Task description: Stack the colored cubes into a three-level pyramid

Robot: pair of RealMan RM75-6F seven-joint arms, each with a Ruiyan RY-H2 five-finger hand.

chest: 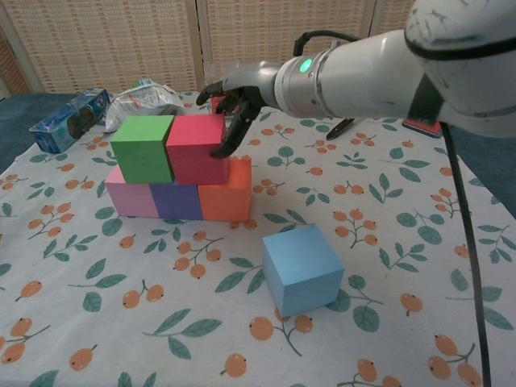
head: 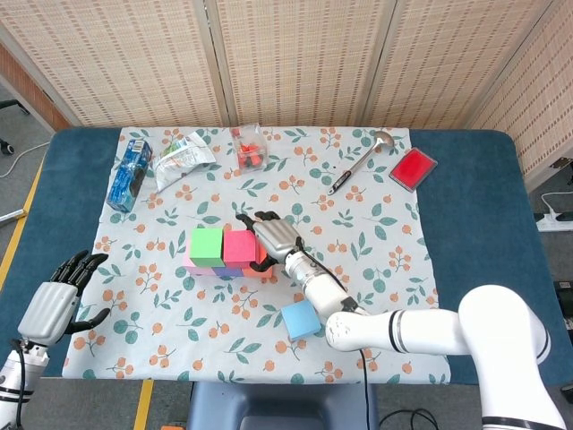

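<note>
The pink-red cube [chest: 196, 147] is being pressed sideways against the green cube [chest: 143, 148] by the right hand [chest: 235, 97], fingers spread, gripping nothing, apparently to close the second row. The light blue cube [chest: 301, 269] is being left on the tablecloth [chest: 403, 242] for the top. The left hand [head: 55, 301] is being held open, idle.

A: So what do the arms actually look like? The right one's a chunky glossy white tube with a dark ring where the segments meet, plus a green light glowing near the wrist in the chest view.

B: Yep, and a black cable loops off it. The right hand [chest: 242, 90] is metallic silver-grey on the back with black fingers.

A: Same deal on the left hand [head: 55, 303]: silver-grey shell, black fingers, white forearm with thin black bands near the frame edge.
</note>
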